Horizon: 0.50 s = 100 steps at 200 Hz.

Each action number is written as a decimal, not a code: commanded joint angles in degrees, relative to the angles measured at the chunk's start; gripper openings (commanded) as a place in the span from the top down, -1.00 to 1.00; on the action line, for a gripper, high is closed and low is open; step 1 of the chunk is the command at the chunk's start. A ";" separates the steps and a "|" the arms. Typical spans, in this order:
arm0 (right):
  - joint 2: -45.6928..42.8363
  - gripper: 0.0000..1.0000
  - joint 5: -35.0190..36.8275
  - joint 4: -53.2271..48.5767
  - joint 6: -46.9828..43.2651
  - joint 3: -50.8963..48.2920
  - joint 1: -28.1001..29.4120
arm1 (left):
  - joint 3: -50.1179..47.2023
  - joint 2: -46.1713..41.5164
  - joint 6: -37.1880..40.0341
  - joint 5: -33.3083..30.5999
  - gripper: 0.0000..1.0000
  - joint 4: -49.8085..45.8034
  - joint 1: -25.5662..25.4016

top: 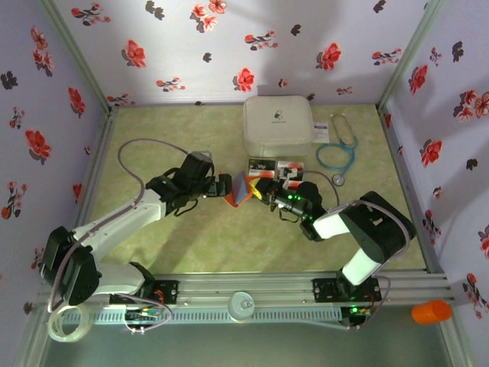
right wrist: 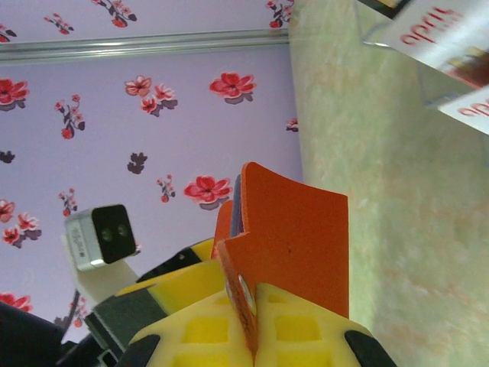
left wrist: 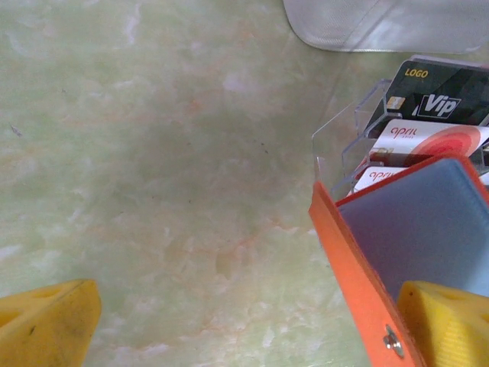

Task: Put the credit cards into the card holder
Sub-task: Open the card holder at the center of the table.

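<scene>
Your right gripper is clamped tight on one flap of the card holder, and its yellow fingers hide the pinched edge. The holder sits between your two grippers at mid-table. Your left gripper stands wide, one finger against the holder's grey-blue inside; you cannot tell whether it touches. The credit cards stand in a clear stand just behind, partly covered by the holder and cut off at the frame edge, so their number is unclear.
</scene>
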 commanded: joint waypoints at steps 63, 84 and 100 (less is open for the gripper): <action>0.02 1.00 13.47 5.48 -6.93 -7.53 5.33 | -4.34 3.65 2.70 -0.97 -0.99 4.04 -2.91; 0.54 1.00 14.62 5.48 -7.65 -8.55 5.82 | -4.90 4.85 3.10 -1.20 -0.99 4.18 -3.51; 1.06 1.00 15.30 5.48 -7.97 -9.08 6.13 | -5.29 5.93 3.36 -1.58 -0.99 4.26 -3.80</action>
